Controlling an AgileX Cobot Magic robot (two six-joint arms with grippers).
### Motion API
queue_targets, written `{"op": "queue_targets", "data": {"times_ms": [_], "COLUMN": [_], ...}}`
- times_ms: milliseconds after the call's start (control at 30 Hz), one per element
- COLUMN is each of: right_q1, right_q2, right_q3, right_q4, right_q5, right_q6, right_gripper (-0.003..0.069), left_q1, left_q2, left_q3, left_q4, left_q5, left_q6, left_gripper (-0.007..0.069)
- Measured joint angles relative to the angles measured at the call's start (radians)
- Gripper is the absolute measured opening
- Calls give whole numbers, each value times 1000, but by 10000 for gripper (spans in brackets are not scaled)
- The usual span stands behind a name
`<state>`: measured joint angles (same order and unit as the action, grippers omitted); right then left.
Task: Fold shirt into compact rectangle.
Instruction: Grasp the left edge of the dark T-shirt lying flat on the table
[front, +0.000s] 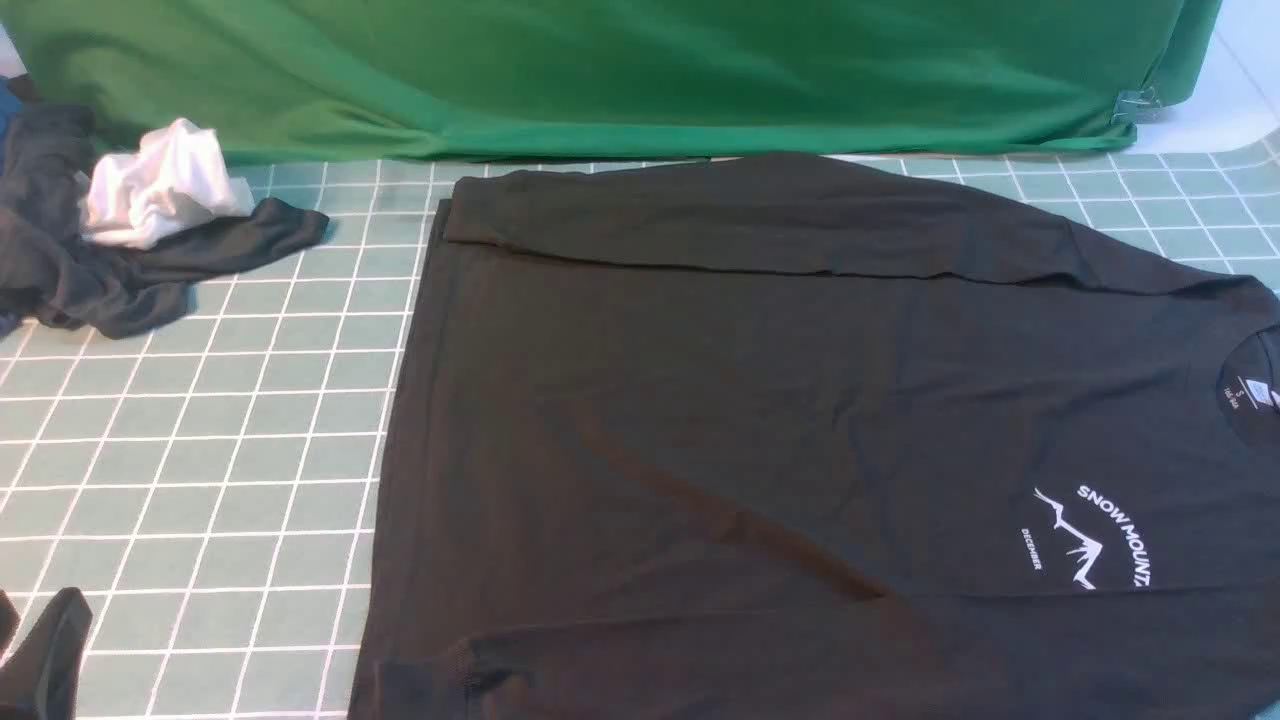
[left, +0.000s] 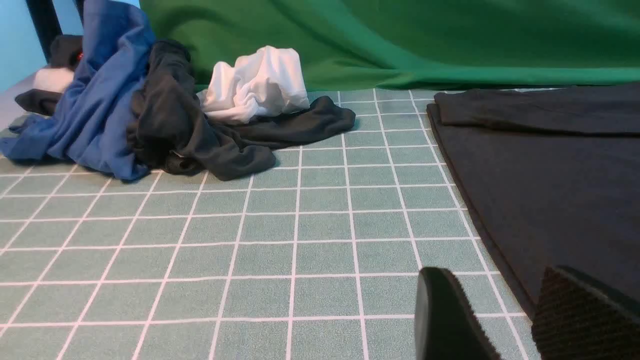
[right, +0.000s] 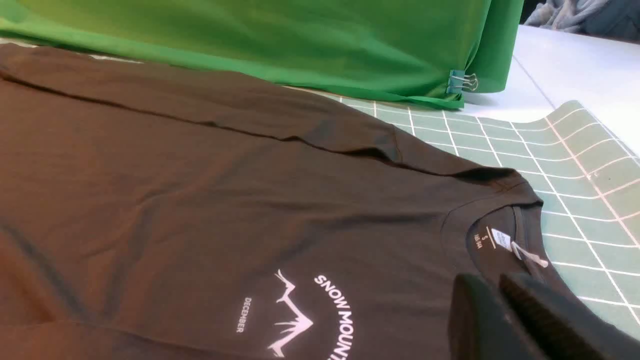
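The black shirt (front: 800, 400) lies flat on the gridded mat, hem toward the left, round neck (front: 1255, 390) at the right edge. One sleeve is folded along its far side. The white "SNOW MOUNT" logo (front: 1095, 535) faces up. My left gripper (left: 510, 310) is open high above the mat beside the shirt's hem edge (left: 550, 190), with bare mat between its fingers. A dark finger (front: 55, 640) shows at the front view's lower left corner. My right gripper (right: 492, 282) is shut, with nothing seen in it, high over the shirt (right: 200, 200) just short of the neck label (right: 500, 239).
A crumpled dark grey garment (front: 120, 270) with a white cloth (front: 160, 195) on it lies at the far left, next to a blue cloth (left: 100, 100). A big green cloth (front: 600, 70) hangs along the back, held by a binder clip (right: 460, 82). The mat (front: 200, 450) ends at a white tabletop (right: 575, 65).
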<state>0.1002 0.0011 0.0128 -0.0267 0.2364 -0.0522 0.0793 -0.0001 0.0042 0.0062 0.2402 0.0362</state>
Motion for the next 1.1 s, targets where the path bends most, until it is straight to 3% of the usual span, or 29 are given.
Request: {"op": "queue_targets", "data": {"times_ms": [1100], "right_q1": [0], "right_q2": [0], "right_q3": [0], "right_q4": [0], "right_q5": [1], "right_q6": [0], "right_gripper": [160], "left_q1": [0], "left_q2": [0], "left_q3": [0], "left_q4": [0], "left_q5": [0], "left_q6": [0], "left_gripper": [238]}}
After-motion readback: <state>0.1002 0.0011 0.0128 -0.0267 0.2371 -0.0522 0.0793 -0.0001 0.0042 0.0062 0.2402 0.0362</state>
